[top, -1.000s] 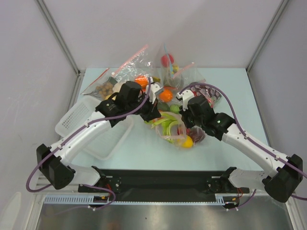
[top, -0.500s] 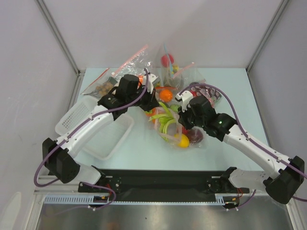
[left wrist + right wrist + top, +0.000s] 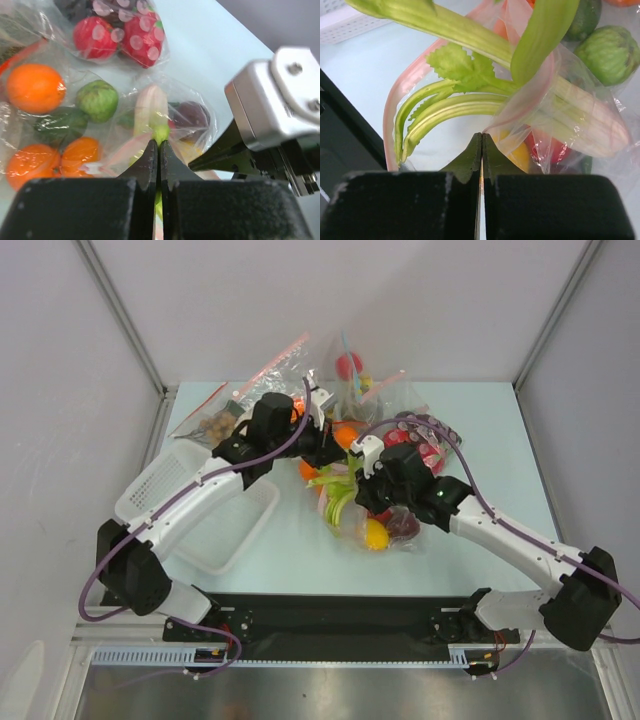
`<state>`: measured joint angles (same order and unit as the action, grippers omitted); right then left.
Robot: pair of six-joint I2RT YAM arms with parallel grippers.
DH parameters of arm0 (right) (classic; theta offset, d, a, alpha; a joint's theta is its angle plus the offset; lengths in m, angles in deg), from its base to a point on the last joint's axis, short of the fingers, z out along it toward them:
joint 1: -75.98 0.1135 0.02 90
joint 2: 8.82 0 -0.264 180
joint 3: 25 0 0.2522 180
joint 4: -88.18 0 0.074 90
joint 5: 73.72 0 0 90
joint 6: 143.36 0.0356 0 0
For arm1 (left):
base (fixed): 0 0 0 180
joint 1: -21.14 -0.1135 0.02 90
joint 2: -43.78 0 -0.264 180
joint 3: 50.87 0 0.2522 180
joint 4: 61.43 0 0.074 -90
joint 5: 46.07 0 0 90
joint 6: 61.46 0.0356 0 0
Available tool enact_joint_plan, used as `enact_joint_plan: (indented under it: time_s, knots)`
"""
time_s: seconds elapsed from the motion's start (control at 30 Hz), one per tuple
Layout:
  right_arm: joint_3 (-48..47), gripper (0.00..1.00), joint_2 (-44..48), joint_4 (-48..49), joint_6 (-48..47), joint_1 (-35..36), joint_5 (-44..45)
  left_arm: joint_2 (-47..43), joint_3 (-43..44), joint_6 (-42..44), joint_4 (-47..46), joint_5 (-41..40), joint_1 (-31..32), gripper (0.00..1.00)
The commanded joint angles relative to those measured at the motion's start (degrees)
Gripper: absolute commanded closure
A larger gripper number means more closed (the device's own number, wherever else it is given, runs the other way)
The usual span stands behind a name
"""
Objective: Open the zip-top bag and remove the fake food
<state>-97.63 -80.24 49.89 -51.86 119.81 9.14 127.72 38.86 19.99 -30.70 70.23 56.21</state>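
Observation:
The zip-top bag (image 3: 352, 523) lies crumpled at mid-table, and its pale pink strip (image 3: 390, 115) curves round in a loop. Long green-and-white stalks of the fake food (image 3: 450, 107) stick out of the mouth. A yellow lemon (image 3: 375, 533) and a dark red apple (image 3: 404, 525) sit inside. My left gripper (image 3: 325, 447) is shut on a green stalk of the fake food. My right gripper (image 3: 364, 487) is shut on the near clear plastic (image 3: 482, 136). The two grippers stand close together.
A white slotted basket (image 3: 165, 490) sits to the left. Behind the grippers lie more clear bags: brown balls (image 3: 215, 423), a red ball (image 3: 348, 365), spotted red strawberries (image 3: 137, 37). Oranges (image 3: 35, 87) and a green fruit (image 3: 97, 100) lie in plastic beside them.
The left gripper has moved toward the far side and the right gripper has shifted left. The bag has been dragged slightly left with them, its mouth spreading round the stalks.

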Motion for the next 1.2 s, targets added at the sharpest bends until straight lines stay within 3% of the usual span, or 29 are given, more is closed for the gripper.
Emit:
enact_joint_plan:
  time_s: [0.0, 0.3, 0.4, 0.57, 0.63, 0.8, 1.17]
  knots:
    - [0.34, 1.0, -1.44, 1.68, 1.66, 0.55, 3.0, -1.94, -3.88, 0.38, -4.41, 4.1, 1.04, 1.0]
    - [1.21, 1.0, -3.03, 5.46, 8.52, 0.37, 8.98, -3.35, -10.3, 2.49, 0.42, -0.28, 6.06, 0.98]
    - [1.3, 1.0, -2.59, 5.64, 9.05, 0.29, 9.51, -3.34, -11.53, 3.37, 2.88, -5.2, 6.59, 0.91]
    - [2.0, 1.0, -1.97, 5.9, 9.14, 0.2, 9.25, -3.43, -12.95, 3.46, 5.17, -13.71, 7.73, 0.72]
    - [2.09, 1.0, -1.8, 6.08, 9.23, 0.2, 8.9, -3.35, -13.03, 3.72, 5.09, -14.61, 8.61, 0.63]
    - [2.01, 1.0, -1.27, 6.17, 9.14, 0.2, 7.93, -0.89, -11.72, 3.98, 7.63, -17.6, 10.01, 0.5]
    - [2.97, 1.0, -0.21, 6.96, 9.05, 0.2, 7.75, 3.77, -10.05, 4.69, 8.95, -17.86, 12.3, 0.42]
